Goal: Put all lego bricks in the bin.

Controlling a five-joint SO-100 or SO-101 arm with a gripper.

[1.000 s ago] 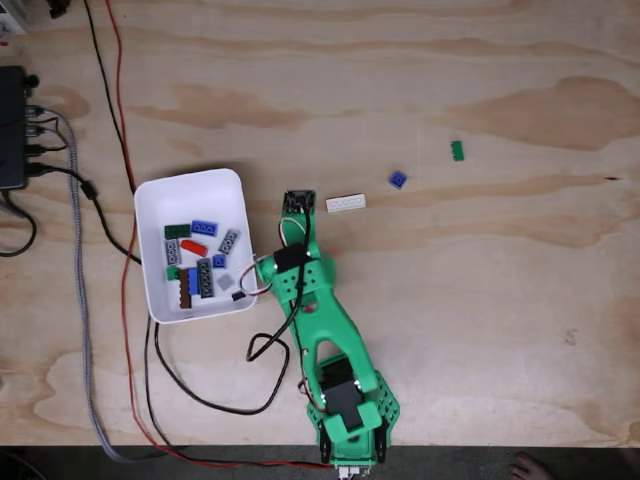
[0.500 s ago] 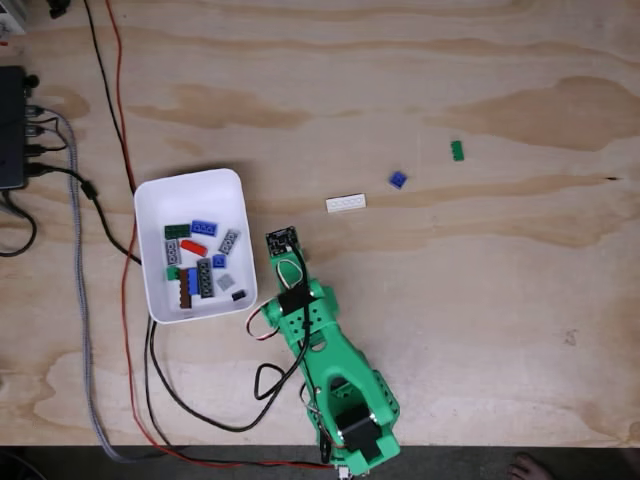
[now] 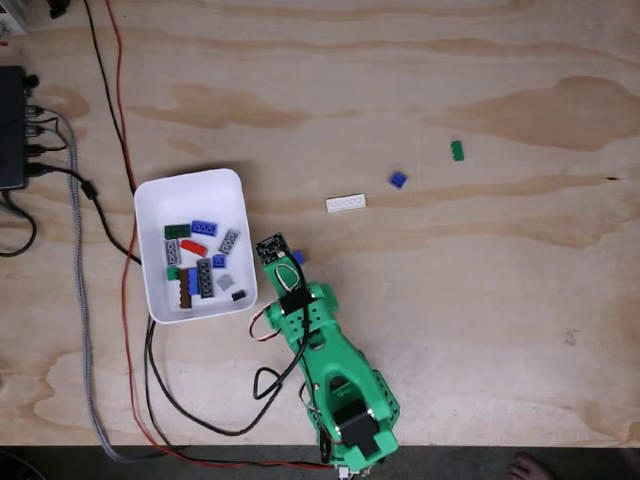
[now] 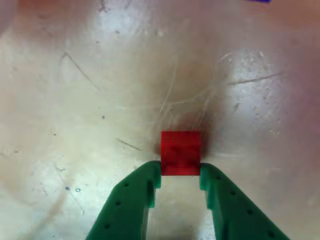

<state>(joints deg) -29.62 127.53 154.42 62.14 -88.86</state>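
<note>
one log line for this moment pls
gripper: shut on red brick | arm beside bin | loose on table: white plate, blue brick, green brick

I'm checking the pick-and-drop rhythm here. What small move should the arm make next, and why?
Probably lift the brick off the table first, then go sideways to over the bin. In the other view the gripper is shut on a red brick, and in the fixed view the arm's tip sits just right of the bin, not yet above it.

Table: pale plywood sheet with brown grain swirls.
Cables: black, red and grey braided leads trail down the fixed view's left side.
Box: dark device, possibly a hub.
Floor: dark strip below.
</note>
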